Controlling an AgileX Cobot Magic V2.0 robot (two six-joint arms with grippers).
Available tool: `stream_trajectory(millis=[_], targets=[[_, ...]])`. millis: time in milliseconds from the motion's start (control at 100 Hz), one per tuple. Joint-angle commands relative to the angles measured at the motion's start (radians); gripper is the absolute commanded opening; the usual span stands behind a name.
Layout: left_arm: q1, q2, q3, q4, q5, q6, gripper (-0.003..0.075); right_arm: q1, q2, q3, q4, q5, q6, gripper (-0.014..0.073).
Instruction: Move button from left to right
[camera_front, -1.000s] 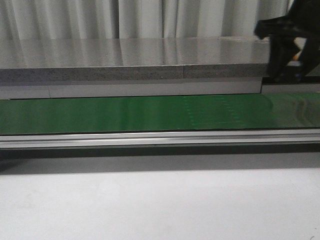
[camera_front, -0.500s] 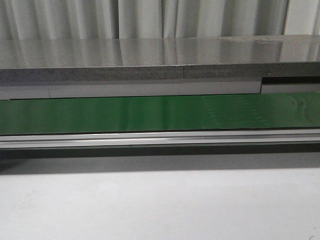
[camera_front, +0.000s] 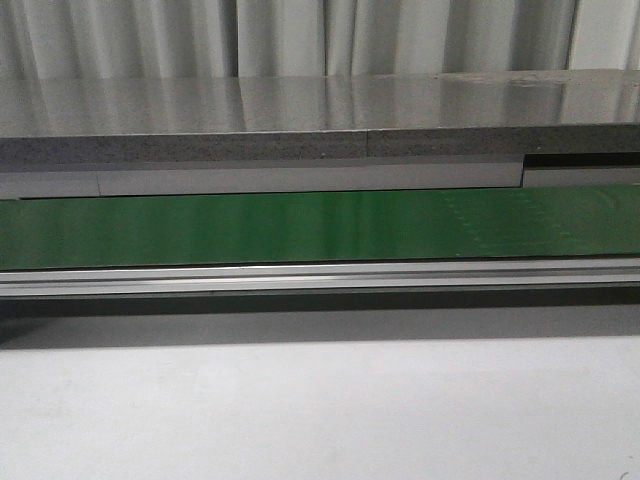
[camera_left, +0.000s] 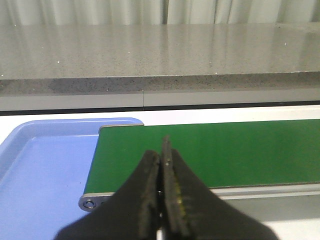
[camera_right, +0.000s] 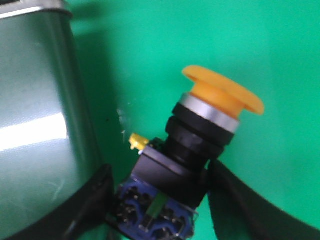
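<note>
**Carrying the button to the right: keep the hold firm and set it down upright**

The right claw (camera_right: 160, 200) holds the small push-button with a black cube body and a broad orange-yellow mushroom cap (camera_right: 192, 145). Its 2 dark fingers (camera_right: 240, 205) press on either side of the black body, low down near the blue terminal base, and the cap points away from the claw. Beyond the button lies a bright green surface (camera_right: 250, 50); to one side of the claw runs a dull grey-green metal panel (camera_right: 35, 125).

The left claw (camera_left: 161, 200) is pinched fully together with nothing between its fingers. It hangs over the near edge of the green conveyor belt (camera_left: 225, 150), with a pale blue plastic tray (camera_left: 40, 170) just beside that belt's end.

The front view shows neither arm nor the button, only the belt and the grey stone-topped desk (camera_front: 300, 110) behind it.

Judged from this, the carry is under way. The hold sits low on the body, so the heavy cap may tip it: move smoothly, lower until the base meets the surface, then release.
</note>
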Motion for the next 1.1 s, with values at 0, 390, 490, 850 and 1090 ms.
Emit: stream_trajectory(millis=[0,390,490,850,1090], targets=[[-0.006,0.007,-0.03,-0.01,-0.081,0.001,-0.0021,-0.006,-0.033,-0.03,-0.031,-0.048,-0.007,0.0252],[-0.006,0.007,-0.03,-0.01,-0.081,0.001,-0.0021,-0.006,0.002,-0.03,-0.052,-0.063,-0.007,0.0261],[-0.006,0.007,-0.03,-0.01,-0.081,0.001,-0.0021,-0.008,0.002,-0.03,-0.055,-0.068,-0.007,0.0314],[-0.006,0.007,-0.03,-0.01,-0.081,0.001,-0.0021,-0.018,0.002,-0.03,-0.078,-0.065,-0.006,0.0552],[-0.006,0.007,-0.03,-0.01,-0.081,0.001,-0.0021,-0.018,-0.02,-0.054,-0.077,-0.048,0.025,0.0552]])
